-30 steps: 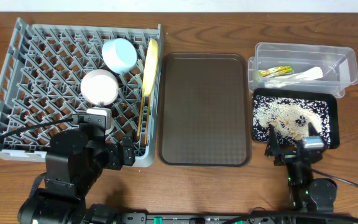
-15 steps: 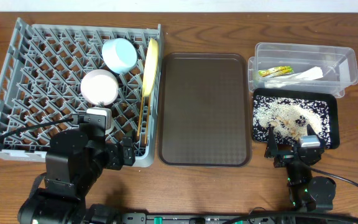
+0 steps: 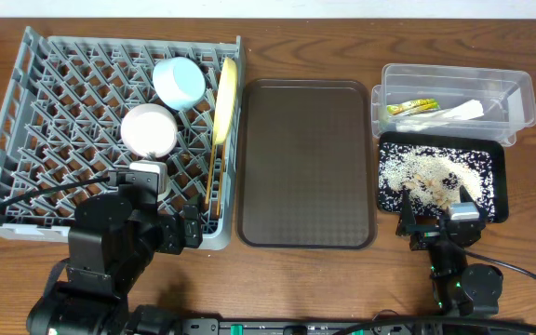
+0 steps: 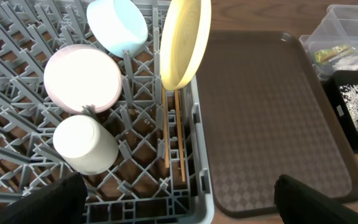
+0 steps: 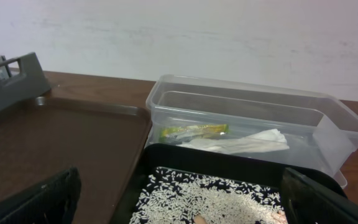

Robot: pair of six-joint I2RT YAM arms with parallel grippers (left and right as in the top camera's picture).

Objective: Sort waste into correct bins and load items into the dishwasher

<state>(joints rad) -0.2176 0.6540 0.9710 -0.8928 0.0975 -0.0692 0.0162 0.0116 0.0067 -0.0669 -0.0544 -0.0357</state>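
Note:
The grey dishwasher rack holds the light blue bowl, the pinkish-white bowl and the yellow plate, which stands on edge. The left wrist view also shows the white cup and the chopsticks in the rack. My left gripper hangs open over the rack's front right corner, holding nothing. The clear tub contains the snack wrapper and the paper strip. Rice scraps lie in the black tray. My right gripper stands open at that tray's front edge.
The dark brown serving tray lies between the rack and the two bins. Both arms' bases and cables sit along the table's front edge. A pale wall rises behind the clear tub in the right wrist view.
The right arm has shifted very slightly near the black tray's front edge. The left arm and all objects are where they were.

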